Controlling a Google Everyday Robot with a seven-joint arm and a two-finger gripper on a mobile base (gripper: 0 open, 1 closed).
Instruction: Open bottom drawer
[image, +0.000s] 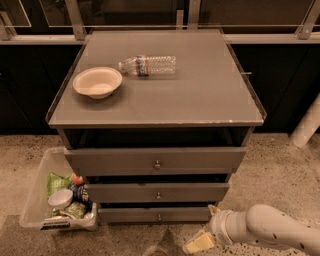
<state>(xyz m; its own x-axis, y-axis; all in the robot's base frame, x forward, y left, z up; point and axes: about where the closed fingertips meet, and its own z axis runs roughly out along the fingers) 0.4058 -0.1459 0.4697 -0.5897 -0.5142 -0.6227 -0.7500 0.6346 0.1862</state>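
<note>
The grey cabinet (155, 100) has three drawer fronts. The bottom drawer (150, 215) is the lowest and thinnest panel, with a tiny round metal knob (159, 217); its front stands nearly flush with the cabinet. My gripper (199, 243) comes in from the lower right on a white arm (265, 231), low by the floor. It sits below and to the right of the knob, apart from the drawer. Its cream fingers (200, 242) point left.
A cream bowl (97, 82) and a lying plastic bottle (148, 65) rest on the cabinet top. A clear bin (35, 200) with packets and a cup stands on the floor at the cabinet's left. A white post (306, 124) stands at the right.
</note>
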